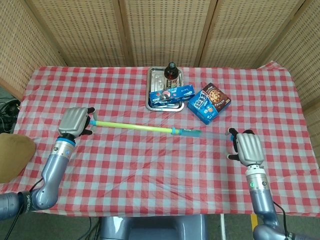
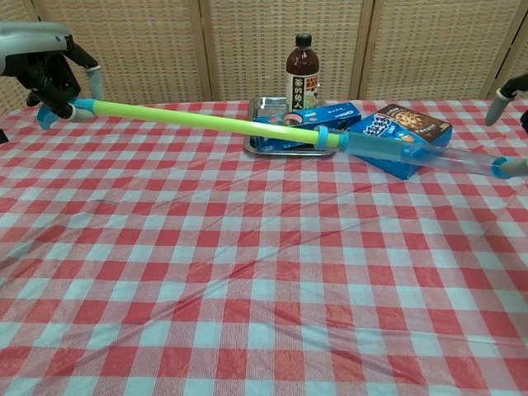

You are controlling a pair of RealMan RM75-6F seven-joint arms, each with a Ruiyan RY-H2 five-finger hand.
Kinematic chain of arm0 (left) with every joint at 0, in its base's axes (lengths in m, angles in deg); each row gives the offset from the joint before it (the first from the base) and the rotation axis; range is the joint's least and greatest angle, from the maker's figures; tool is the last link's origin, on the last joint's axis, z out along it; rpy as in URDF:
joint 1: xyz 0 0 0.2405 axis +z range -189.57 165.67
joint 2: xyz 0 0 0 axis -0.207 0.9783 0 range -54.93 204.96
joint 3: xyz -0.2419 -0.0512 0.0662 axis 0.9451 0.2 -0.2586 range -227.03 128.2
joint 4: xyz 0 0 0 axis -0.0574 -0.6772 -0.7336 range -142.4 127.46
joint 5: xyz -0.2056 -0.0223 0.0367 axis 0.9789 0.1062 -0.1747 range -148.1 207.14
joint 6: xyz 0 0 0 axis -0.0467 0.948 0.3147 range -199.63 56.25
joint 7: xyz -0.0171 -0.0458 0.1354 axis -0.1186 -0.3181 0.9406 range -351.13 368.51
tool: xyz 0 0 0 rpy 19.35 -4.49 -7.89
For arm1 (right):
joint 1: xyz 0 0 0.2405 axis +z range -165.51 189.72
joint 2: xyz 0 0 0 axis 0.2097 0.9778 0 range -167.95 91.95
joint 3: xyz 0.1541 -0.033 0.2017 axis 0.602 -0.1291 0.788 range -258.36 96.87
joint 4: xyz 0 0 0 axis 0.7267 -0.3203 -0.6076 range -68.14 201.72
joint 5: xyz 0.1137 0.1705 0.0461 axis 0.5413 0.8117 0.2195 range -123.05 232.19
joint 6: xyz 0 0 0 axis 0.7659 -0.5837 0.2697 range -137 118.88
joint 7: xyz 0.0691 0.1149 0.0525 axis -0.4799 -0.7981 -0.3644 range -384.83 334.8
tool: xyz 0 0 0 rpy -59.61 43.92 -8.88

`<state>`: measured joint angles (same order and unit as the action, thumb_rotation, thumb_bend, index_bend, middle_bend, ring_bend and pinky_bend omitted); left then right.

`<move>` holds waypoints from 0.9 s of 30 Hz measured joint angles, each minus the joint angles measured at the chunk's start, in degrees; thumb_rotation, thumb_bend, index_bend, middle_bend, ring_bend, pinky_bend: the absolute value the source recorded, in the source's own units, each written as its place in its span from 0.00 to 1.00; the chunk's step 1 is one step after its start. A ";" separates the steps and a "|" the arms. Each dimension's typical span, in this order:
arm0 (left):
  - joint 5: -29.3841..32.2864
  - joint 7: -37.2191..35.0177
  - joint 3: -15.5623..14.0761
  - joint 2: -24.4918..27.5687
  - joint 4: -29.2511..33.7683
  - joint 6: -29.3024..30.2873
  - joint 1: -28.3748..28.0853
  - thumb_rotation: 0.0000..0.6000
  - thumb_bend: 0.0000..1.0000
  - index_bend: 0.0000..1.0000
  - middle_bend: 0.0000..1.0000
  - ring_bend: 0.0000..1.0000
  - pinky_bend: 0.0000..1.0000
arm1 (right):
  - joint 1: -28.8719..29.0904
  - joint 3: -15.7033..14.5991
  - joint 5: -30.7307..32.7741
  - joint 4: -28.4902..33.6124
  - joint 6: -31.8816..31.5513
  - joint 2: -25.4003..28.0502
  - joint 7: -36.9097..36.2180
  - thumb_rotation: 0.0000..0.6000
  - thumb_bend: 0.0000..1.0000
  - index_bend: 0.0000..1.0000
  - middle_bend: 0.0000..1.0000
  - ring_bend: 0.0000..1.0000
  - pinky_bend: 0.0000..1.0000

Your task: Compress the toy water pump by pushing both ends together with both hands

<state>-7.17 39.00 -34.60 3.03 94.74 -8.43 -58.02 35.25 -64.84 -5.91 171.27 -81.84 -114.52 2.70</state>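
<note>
Left hand [image 1: 75, 121] fingers [image 2: 51, 92] curled around the blue end cap of the toy water pump [image 1: 145, 127], gripping it well above the table [image 1: 150, 170]. Right hand [image 1: 248, 147] fingers [image 2: 499, 103] wrapped at the far clear tip, apparently holding it, though mostly cut off in the chest view. Between the two: long yellow-green plunger rod drawn out, joined at a blue collar to a clear bluish barrel, held level across the red-and-white checked cloth. Behind: metal tray [image 1: 151, 85] carrying a dark bottle [image 2: 302, 73] and a blue packet [image 1: 172, 94], and beside it a blue cookie box [image 1: 208, 103].
</note>
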 measured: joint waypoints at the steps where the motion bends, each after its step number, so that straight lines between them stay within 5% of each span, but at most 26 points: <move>1: 0.02 -0.06 -0.01 0.01 -0.02 0.01 -0.01 1.00 0.65 0.89 0.86 0.80 0.69 | 0.37 0.13 0.77 -0.44 0.21 -0.23 0.29 1.00 0.37 0.42 0.89 0.89 0.38; 27: -0.52 -2.20 0.10 1.60 2.04 0.29 -0.26 1.00 0.65 0.89 0.86 0.80 0.69 | 3.87 0.26 5.94 -6.40 0.72 -2.78 0.67 1.00 0.42 0.41 0.90 0.89 0.38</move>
<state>-7.69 36.80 -34.49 4.63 96.78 -8.14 -58.28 39.12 -64.58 0.03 164.87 -81.12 -117.30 3.37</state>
